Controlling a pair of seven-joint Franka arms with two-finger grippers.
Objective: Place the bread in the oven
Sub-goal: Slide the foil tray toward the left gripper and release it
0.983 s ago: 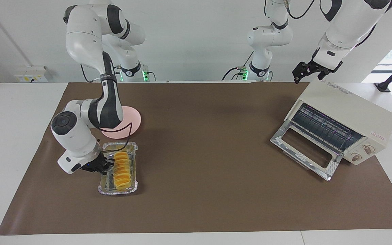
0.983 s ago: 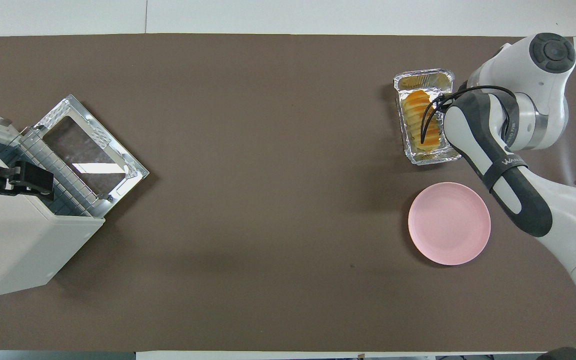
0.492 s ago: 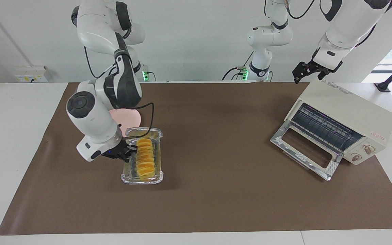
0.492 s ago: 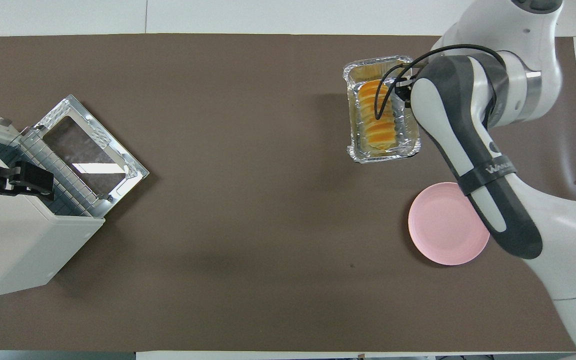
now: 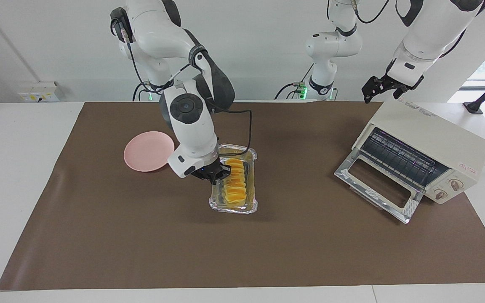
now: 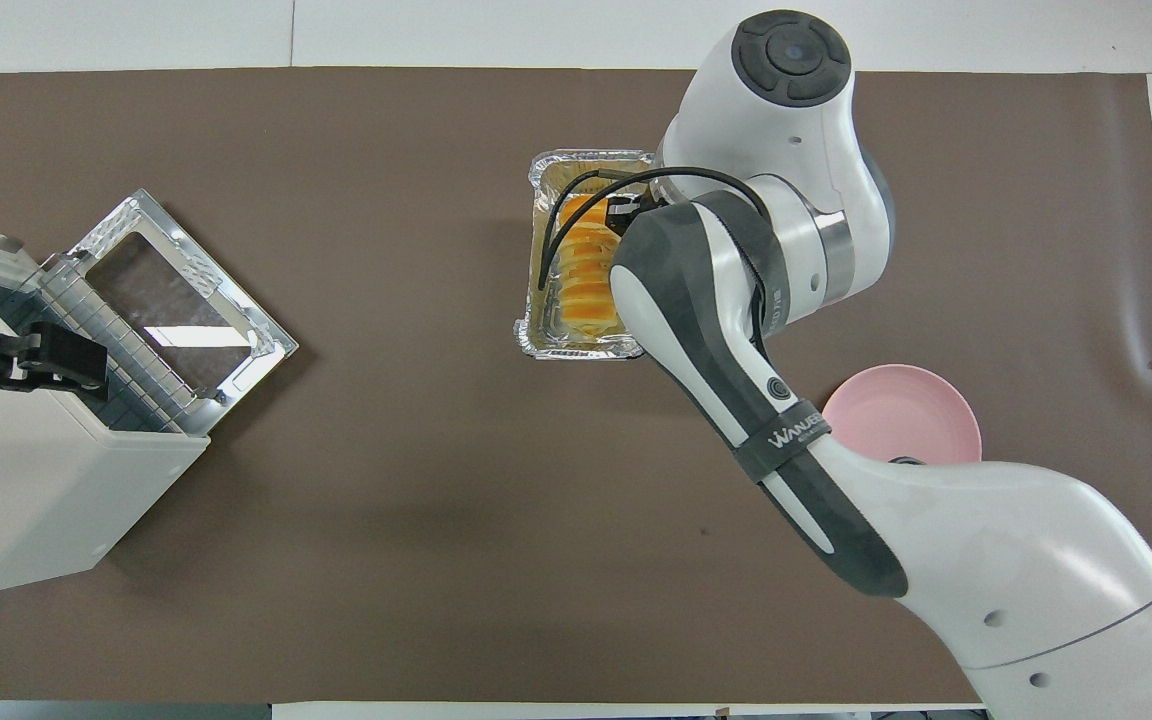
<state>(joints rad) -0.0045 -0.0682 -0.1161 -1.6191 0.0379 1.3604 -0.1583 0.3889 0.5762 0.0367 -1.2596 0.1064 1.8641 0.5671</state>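
Observation:
The bread (image 5: 235, 181) (image 6: 586, 270), a row of golden slices, lies in a crinkled foil tray (image 5: 234, 206) (image 6: 576, 348). My right gripper (image 5: 216, 174) (image 6: 626, 210) is shut on the tray's long rim and holds tray and bread over the middle of the brown mat. The cream oven (image 5: 427, 139) (image 6: 26, 480) stands at the left arm's end of the table. Its glass door (image 5: 377, 185) (image 6: 181, 300) is dropped open and the wire rack shows inside. My left gripper (image 5: 379, 86) (image 6: 46, 355) waits open over the oven's top, holding nothing.
A round pink plate (image 5: 147, 151) (image 6: 921, 425) lies bare on the mat toward the right arm's end, partly under the right arm in the overhead view. The brown mat (image 5: 301, 235) covers most of the table. The left arm's base stands by the wall.
The right arm has swung the foil tray with the bread from beside the pink plate to the middle of the mat, toward the oven. The left arm has not moved.

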